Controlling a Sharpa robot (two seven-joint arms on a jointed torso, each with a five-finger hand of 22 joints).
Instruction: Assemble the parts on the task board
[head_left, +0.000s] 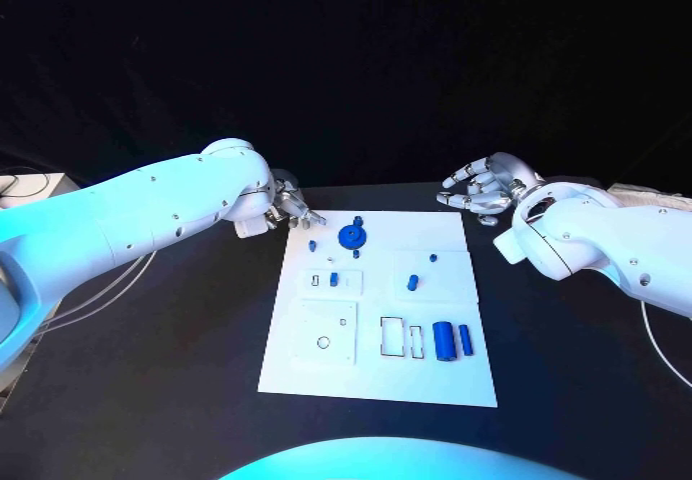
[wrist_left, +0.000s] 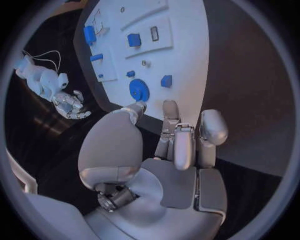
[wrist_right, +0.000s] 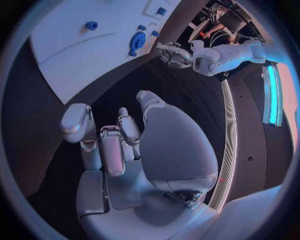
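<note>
I see the task board (head_left: 378, 375) carrying blue parts (head_left: 446, 341); left hand (head_left: 290, 210) fingers apart, empty; right hand (head_left: 488, 187) fingers curled, empty

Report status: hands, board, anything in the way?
Left hand open at task board's far left corner, holding nothing. Right hand open, off the far right corner. Blue round part untouched. Nothing blocking.

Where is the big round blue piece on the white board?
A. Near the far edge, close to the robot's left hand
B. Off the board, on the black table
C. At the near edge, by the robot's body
A. The round blue piece sits at the board's far end, just beside the left hand, whose fingers hold nothing.
</note>
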